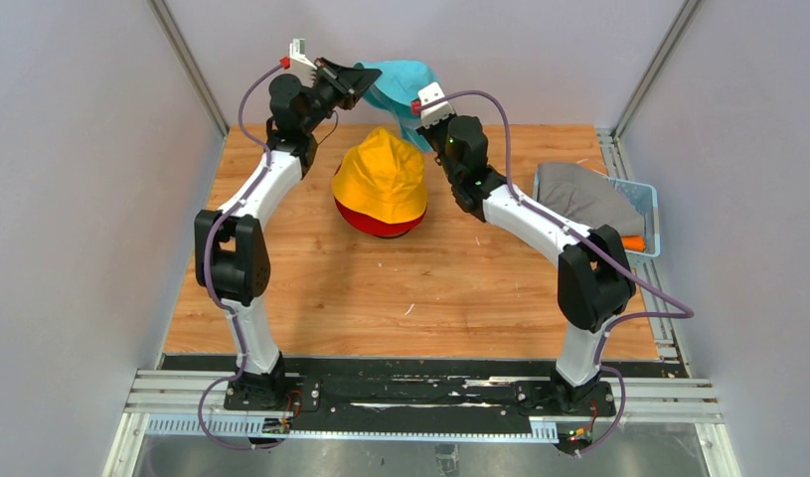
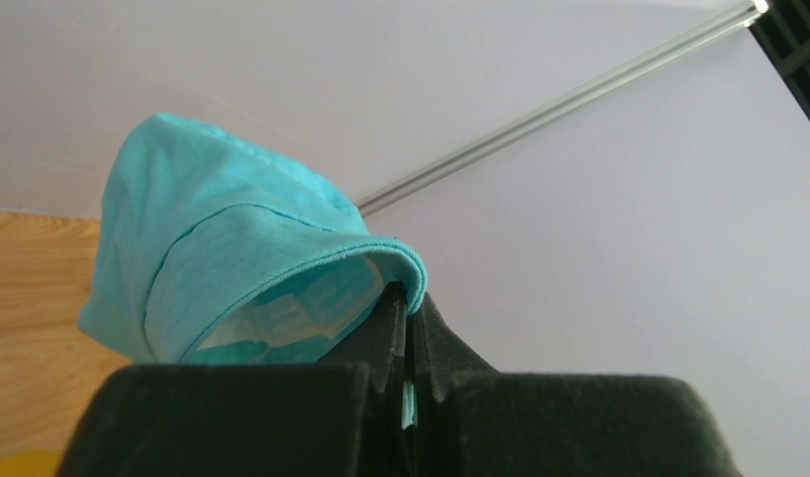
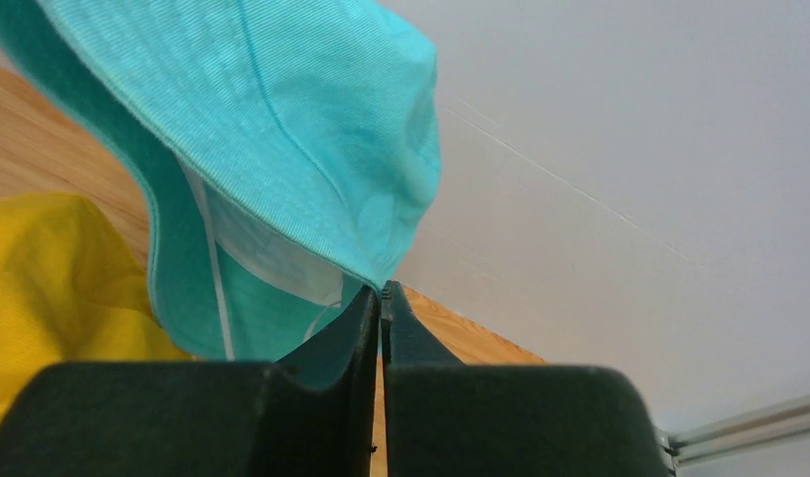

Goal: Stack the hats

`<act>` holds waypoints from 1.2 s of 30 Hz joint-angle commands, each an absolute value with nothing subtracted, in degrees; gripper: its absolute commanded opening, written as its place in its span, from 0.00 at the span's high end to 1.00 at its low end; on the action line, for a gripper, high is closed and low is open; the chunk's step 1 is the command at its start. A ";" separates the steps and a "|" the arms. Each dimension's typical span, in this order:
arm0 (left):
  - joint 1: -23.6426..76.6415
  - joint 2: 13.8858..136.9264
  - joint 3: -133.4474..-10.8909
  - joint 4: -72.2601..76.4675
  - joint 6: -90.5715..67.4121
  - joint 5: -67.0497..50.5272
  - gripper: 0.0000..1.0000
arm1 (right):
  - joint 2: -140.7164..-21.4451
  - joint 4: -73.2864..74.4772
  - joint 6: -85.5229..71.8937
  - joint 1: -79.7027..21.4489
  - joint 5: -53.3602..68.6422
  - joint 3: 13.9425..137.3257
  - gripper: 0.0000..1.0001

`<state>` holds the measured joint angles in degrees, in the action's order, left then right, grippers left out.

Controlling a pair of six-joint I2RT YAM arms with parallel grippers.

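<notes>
A teal hat (image 1: 403, 84) hangs in the air at the back of the table, held by both grippers. My left gripper (image 1: 366, 81) is shut on its brim at the left, seen in the left wrist view (image 2: 412, 298). My right gripper (image 1: 423, 124) is shut on the brim at the right, seen in the right wrist view (image 3: 383, 290). Below and in front, a yellow hat (image 1: 383, 177) sits on a red hat (image 1: 381, 225) on the table. A grey hat (image 1: 582, 194) lies over the light blue basket (image 1: 647, 211); a bit of orange hat (image 1: 632, 242) shows there. The lavender hat is out of view.
The wooden table (image 1: 410, 298) is bounded by white walls at the back and sides. The basket stands at the right edge. The teal hat's open underside shows a pale lining in the left wrist view (image 2: 291, 318).
</notes>
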<state>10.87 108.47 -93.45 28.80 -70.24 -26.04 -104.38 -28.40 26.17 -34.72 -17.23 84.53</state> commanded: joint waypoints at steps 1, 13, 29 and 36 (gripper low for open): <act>9.66 112.68 -97.56 38.33 -72.47 -30.05 1.00 | -104.73 -29.57 24.18 -34.18 -11.72 86.53 0.99; 6.74 125.54 -102.34 52.50 -77.42 -35.45 1.00 | -110.13 -28.67 24.31 -35.10 -5.84 90.24 0.99; 6.24 138.24 -120.78 53.53 -82.43 -38.18 1.00 | -117.45 -28.43 26.10 -35.18 -7.20 98.29 0.99; 6.07 134.84 -111.33 60.40 -83.55 -38.78 1.00 | -114.41 -30.71 25.50 -35.32 -6.17 94.03 0.99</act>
<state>6.17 137.08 -116.95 54.98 -83.18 -37.08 -117.05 -27.18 25.34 -34.74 -7.03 95.90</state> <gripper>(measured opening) 0.020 0.011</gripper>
